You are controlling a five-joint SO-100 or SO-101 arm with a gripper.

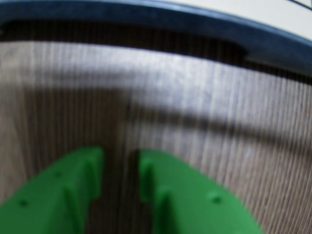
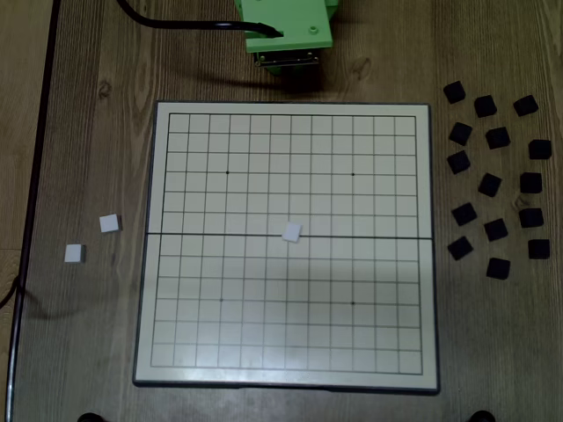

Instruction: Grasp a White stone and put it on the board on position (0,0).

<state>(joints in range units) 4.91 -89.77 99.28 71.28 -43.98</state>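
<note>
1. The stone (image 2: 291, 232) sits on the board (image 2: 286, 369) at the centre seam, about on (0,0).
2. My end effector (image 1: 121, 168) is empty, fingers slightly parted, above bare counter (image 1: 195, 107).
3. I'd stay clear; placement looks done.

The board (image 2: 286, 352) is cream with a thin black grid, small dark dots, a dark middle seam and a dark rim. A white stone (image 2: 291, 232) lies at its centre; two more white stones (image 2: 109, 223) sit on the surface (image 2: 88, 334), which is brown wood with fine straight grain. The other blocks (image 2: 495, 230) are black. The hand (image 1: 121, 163) is bright green, as is the arm (image 2: 283, 25), with a black cable (image 2: 189, 25)
</note>
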